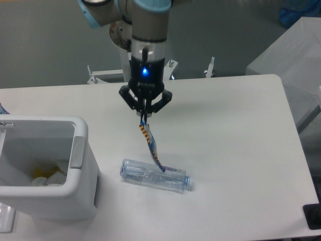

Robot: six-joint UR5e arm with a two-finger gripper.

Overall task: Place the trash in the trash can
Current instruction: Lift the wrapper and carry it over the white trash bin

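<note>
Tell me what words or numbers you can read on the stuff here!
None can be read.
Snack wrapper: hangs edge-on from the gripper; its print is not readable.
Plastic bottle: a small bluish label patch, too blurred to read.
Trash can: no writing visible.
Robot arm: a blue light, and small white lettering on the gripper, too blurred to read.

Black gripper (144, 116) with a lit blue LED on the wrist above it; arm (146, 20) silver-grey with light blue joint caps. Snack wrapper (152, 146) seen edge-on: orange-and-dark striped border up top, blue and silvery white lower down. Clear plastic bottle (155, 175), bluish tint, small dark print on the label patch. White trash can (47, 170) with grey tab on the rim, yellow and white bits inside. Table (230, 140) plain white. Floor behind dull grey-green. Blue object in the top right corner.
</note>
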